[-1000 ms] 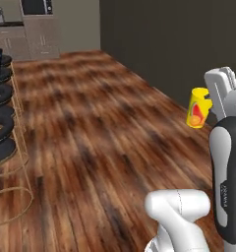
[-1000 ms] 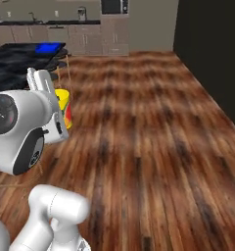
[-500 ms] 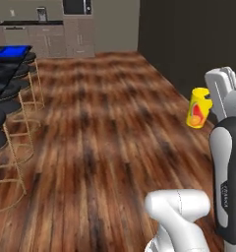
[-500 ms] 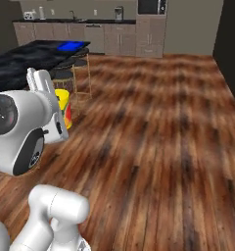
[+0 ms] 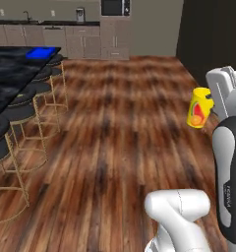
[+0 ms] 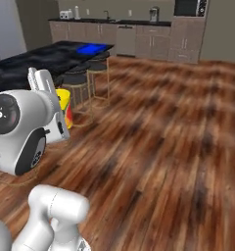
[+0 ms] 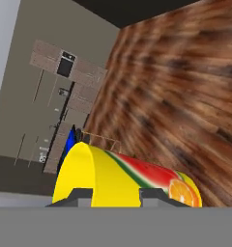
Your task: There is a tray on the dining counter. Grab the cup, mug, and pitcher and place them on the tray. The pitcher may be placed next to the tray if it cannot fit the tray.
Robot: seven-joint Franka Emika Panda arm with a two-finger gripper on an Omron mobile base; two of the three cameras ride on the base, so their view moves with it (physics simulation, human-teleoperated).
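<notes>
From your left base camera, the white arm rises at the lower right and carries the yellow cup in the air above the wooden floor, the tumbler upright with its red-orange mark facing you. The hand sits against the cup's right side, its fingers pinching the tumbler. To the left runs the dining desk, black marble with white veins, lined by black stools on gold legs. The blue tray lies flat on the desk's far end, well apart from the cup. Beige cabinets stand along the back wall.

From your right base camera, the arm's round white joint fills the left side, and the cup peeks out just behind it, partly hidden by the hand. The tray rests on the far part of the desk, beyond two stools. Cabinets line the rear wall.

From your hand camera, which is itself rolled on its side, the upright cup appears across the lower frame, its watermelon and orange print turned toward you. The two dark fingertips press against it from either side, so the hand is closed on the tumbler. A sliver of blue shows past the cup's rim; you cannot tell for sure that it is the tray.
</notes>
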